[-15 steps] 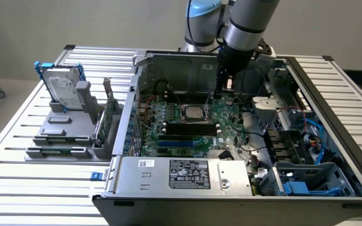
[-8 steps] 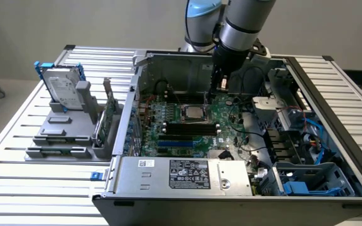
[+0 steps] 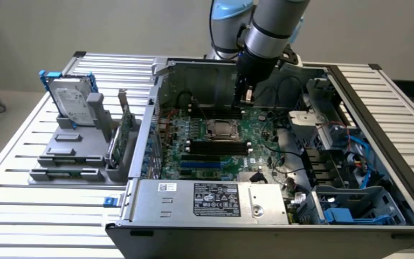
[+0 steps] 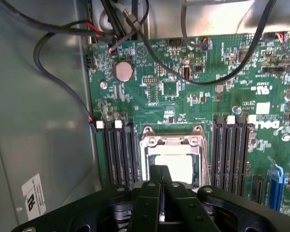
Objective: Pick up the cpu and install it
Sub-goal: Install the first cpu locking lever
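Just beyond pincer (image 4: pixel 159 186) tips, cpu (image 4: pixel 173 166) seated, pincer closed, empty.

The arm's gripper (image 3: pixel 249 100) hangs inside the open computer case (image 3: pixel 379 129), just above the motherboard's socket (image 3: pixel 223 128). Something pale, possibly the cpu, sits in the socket. A hard drive (image 3: pixel 73 100) stands in a rack on the exterior view's left.

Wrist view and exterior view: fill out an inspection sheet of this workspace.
Surface: slatted metal table bearing an open computer case.
Job's things: cpu lies inside the socket on the motherboard.
Clutter: hard drive upright in a grey fixture, at the exterior view's left.
Grippers: gripper shut, poised over the socket's edge.
Cables: black cables loop beside the motherboard.
Surroundings: plain wall.
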